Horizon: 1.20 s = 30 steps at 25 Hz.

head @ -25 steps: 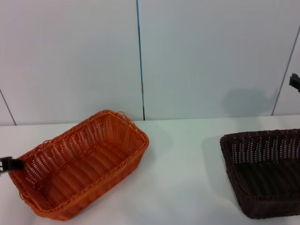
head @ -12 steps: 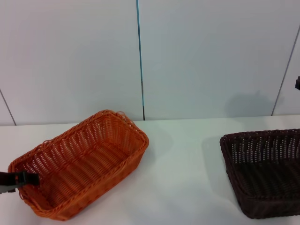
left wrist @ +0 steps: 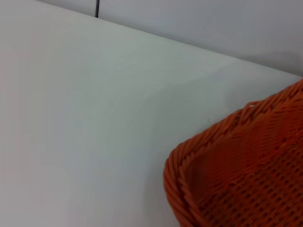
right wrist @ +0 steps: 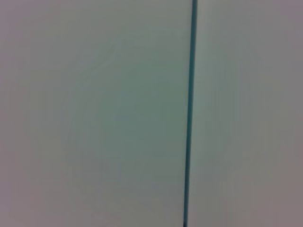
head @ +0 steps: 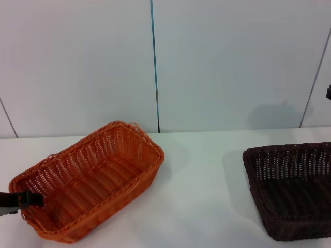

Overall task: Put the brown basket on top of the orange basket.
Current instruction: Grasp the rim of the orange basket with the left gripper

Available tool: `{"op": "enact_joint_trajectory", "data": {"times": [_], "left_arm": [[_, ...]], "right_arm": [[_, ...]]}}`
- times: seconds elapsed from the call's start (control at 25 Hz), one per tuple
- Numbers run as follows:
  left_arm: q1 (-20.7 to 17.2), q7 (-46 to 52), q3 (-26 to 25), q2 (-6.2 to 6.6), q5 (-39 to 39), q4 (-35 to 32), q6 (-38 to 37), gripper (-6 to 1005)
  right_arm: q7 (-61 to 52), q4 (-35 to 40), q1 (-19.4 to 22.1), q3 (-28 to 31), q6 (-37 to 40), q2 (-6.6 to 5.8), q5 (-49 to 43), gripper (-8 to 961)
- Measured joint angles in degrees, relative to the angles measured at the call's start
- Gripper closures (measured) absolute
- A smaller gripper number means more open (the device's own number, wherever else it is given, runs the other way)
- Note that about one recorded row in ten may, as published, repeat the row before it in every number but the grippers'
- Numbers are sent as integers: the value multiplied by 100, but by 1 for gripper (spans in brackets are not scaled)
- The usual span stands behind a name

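Left gripper [head: 20, 200] lower now, beside woven orange basket [head: 93, 178] rim.

You're seeing the orange basket [head: 90, 181] sitting on the table [head: 201, 191] at left, the brown basket [head: 292, 188] well apart at right, w/ the left gripper [head: 20, 200] apparently touching the orange basket's near-left rim.

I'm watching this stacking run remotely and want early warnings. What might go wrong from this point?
1. The left gripper sits at the orange basket's near-left corner; it may nudge or drag the basket.
2. The brown basket lies partly outside the head view, so judging a grasp on it is harder.
3. The right gripper is barely visible, high above the brown basket.
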State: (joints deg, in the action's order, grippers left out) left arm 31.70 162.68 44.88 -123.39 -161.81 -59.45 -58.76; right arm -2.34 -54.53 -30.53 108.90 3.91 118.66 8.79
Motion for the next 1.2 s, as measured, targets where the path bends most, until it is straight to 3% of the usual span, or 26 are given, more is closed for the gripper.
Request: {"op": "enact_joint_trajectory", "data": {"times": [0.56,0.76,1.2], "left_arm": [[42,-20,-39,22,-7,475,486,323],[52,-8,-42,56,-7,483,369,502],[66,0,-50,72,-6,487,200,734]], "right_arm": [[6,126,-8,0,-170,-1,0,148],[6,233,-58,0,-241,-5,0,148],[5,248,-59,0,-355,-5,0,148]]}}
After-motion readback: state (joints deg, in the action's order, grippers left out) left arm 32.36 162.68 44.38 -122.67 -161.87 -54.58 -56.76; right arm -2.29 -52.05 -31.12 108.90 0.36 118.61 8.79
